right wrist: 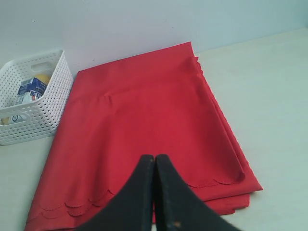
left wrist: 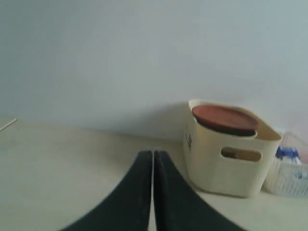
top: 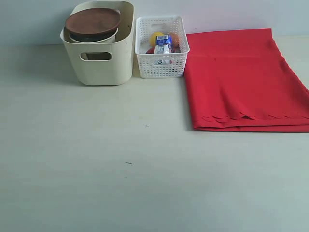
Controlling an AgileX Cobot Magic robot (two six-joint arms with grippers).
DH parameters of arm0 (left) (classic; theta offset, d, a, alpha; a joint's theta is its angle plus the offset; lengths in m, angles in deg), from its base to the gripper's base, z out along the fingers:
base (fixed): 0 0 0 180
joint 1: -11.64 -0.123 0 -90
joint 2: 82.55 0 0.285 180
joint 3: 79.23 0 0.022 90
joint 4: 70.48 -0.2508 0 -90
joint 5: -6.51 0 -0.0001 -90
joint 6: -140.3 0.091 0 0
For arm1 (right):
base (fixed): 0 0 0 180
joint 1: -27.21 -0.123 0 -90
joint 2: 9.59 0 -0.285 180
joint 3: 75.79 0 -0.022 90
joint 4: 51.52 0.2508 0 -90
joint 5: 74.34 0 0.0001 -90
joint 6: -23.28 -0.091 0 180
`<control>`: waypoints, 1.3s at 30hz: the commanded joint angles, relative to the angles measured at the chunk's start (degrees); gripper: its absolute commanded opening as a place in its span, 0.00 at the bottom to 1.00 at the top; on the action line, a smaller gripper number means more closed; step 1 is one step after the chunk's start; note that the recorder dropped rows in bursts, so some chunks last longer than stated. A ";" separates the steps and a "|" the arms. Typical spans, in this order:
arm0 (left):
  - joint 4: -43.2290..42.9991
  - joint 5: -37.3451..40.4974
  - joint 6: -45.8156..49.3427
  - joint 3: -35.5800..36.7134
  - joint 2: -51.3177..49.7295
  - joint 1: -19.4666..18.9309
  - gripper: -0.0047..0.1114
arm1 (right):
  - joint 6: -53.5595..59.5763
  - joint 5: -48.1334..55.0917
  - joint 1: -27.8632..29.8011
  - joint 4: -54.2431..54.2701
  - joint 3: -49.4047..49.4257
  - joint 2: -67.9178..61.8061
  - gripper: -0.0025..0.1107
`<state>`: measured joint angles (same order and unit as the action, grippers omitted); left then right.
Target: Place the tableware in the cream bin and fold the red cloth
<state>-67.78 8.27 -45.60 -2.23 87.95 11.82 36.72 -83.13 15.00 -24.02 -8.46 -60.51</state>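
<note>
The red cloth (top: 236,77) is plain bright red (its one pattern is a scalloped edge), the table (top: 120,169) pale beige and the wall (top: 231,14) pale blue-grey. The cream bin (top: 104,67) is an even cream with a reddish-brown wooden plate (top: 92,22) in it; the basket (top: 161,65) is white with a lattice of small holes, showing a blue-and-white carton (top: 163,42), a yellow item (top: 155,37) and an orange item (top: 175,38). The left gripper (left wrist: 153,154) and right gripper (right wrist: 154,157) are black.
</note>
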 commanded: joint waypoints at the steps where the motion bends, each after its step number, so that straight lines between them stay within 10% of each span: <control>1: 11.36 6.25 20.58 0.22 1.71 -0.25 0.07 | 0.04 -0.40 0.15 -0.07 0.28 0.46 0.02; 39: 2.48 9.00 7.70 0.22 1.71 -0.18 0.07 | 0.04 -0.40 0.15 -0.07 0.28 0.46 0.02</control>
<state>-65.36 17.36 -37.39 -2.20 89.33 11.64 36.72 -83.13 15.00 -24.02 -8.46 -60.51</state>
